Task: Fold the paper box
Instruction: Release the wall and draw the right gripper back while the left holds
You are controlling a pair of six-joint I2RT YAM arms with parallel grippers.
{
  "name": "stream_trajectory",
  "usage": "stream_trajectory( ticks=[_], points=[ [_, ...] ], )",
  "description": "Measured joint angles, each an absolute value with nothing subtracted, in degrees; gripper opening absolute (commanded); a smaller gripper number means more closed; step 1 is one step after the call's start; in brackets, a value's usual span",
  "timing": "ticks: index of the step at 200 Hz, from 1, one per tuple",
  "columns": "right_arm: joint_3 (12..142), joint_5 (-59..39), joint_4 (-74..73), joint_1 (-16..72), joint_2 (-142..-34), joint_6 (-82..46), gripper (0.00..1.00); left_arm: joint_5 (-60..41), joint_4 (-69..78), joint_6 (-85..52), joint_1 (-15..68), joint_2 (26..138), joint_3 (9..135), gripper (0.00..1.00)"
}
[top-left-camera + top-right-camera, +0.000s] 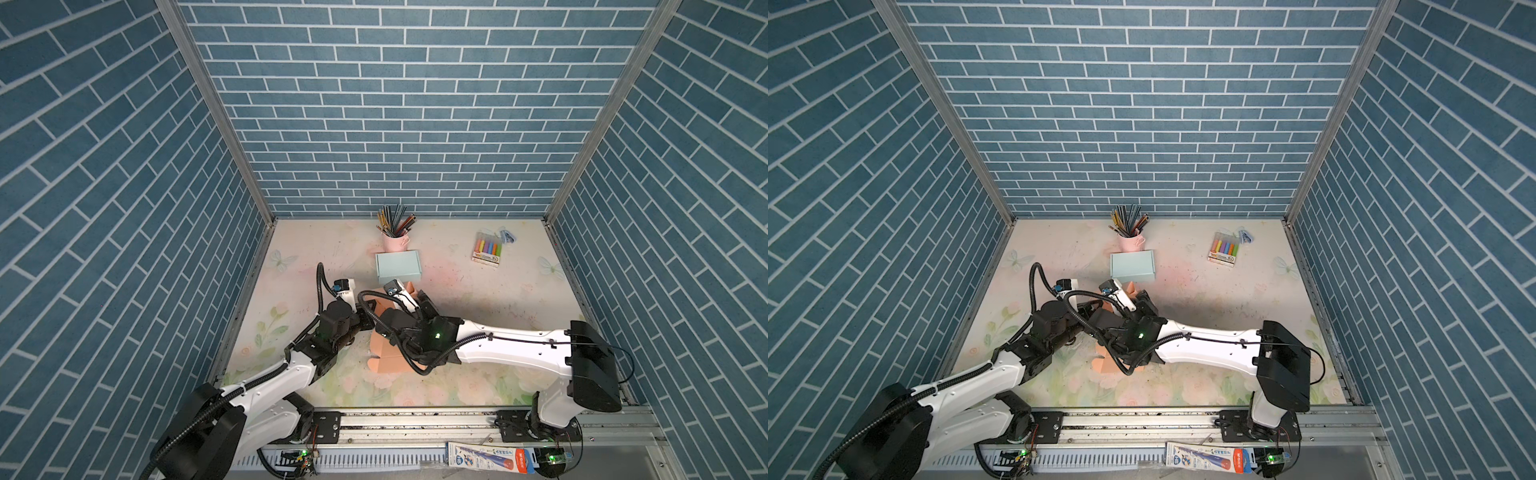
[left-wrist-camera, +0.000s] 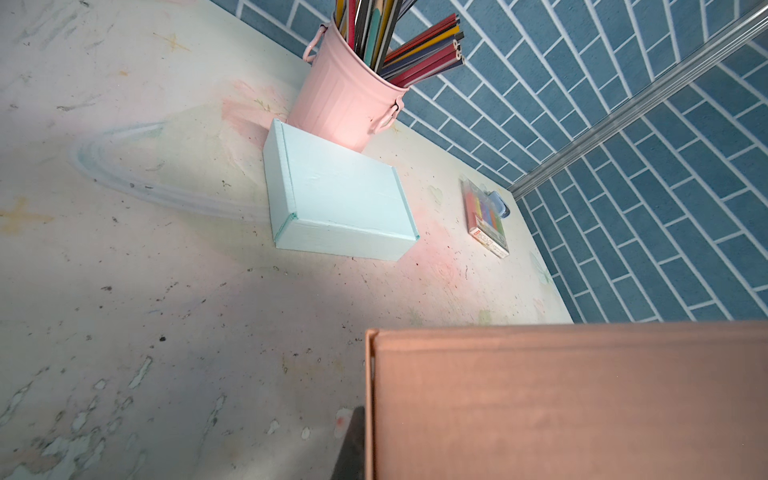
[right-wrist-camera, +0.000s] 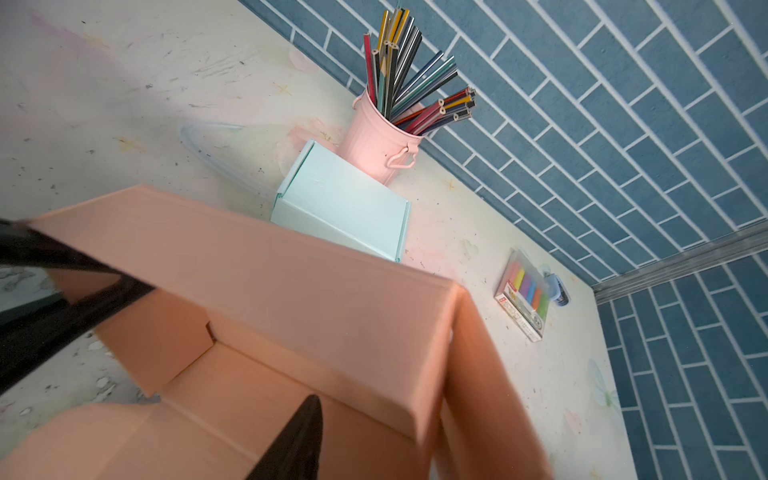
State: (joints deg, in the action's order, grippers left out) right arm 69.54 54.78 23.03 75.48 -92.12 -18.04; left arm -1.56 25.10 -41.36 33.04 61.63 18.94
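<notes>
Right wrist view gives the best look at the paper box (image 3: 291, 291). It's peachy-orange card and only half built: the back wall is stood up and doubled over, one side wall is up next to it, and a small corner flap is tucked inside. In both top views it sits front-middle on the table (image 1: 498, 324), mostly buried under the two arms, with its flat part sticking out toward the front rail.

The left gripper (image 1: 365, 322) comes in from the left and is pinched tight on the box's left wall. You can see its dark fingers (image 3: 83, 328) with orange card between them. The right gripper (image 1: 424, 302) is over the far side of the box. Only one finger (image 3: 291, 440) shows, hanging above the box floor and clear of the wall with nothing clamped, so the jaws look parted.

Just behind the orange box is a closed light blue box (image 1: 398, 266), and right behind that a pink bucket (image 1: 394, 242) stuffed with coloured pencils. Well off to the right there's a pack of highlighters (image 1: 487, 249). Blue brick walls all round.
</notes>
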Motion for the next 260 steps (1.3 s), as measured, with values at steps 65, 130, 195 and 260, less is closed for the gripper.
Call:
stream_trajectory(
  ticks=[65,130,195,260],
  points=[
    [57.6,40.2,9.6,75.7,-78.7,-13.8,0.71,-0.8,24.2,-40.4,33.0,61.6,19.0,0.00],
    [50.7,20.2,5.1,73.2,-65.3,-10.0,0.68,-1.3,22.8,-38.4,33.0,60.6,20.0,0.00],
    [44.6,7.0,4.9,58.7,-52.2,-10.2,0.55,-3.5,20.9,-36.0,33.0,60.0,20.8,0.00],
    [43.0,-0.3,4.3,56.5,-57.6,-8.9,0.41,-4.8,20.0,-35.0,33.0,59.4,21.3,0.00]
  ],
)
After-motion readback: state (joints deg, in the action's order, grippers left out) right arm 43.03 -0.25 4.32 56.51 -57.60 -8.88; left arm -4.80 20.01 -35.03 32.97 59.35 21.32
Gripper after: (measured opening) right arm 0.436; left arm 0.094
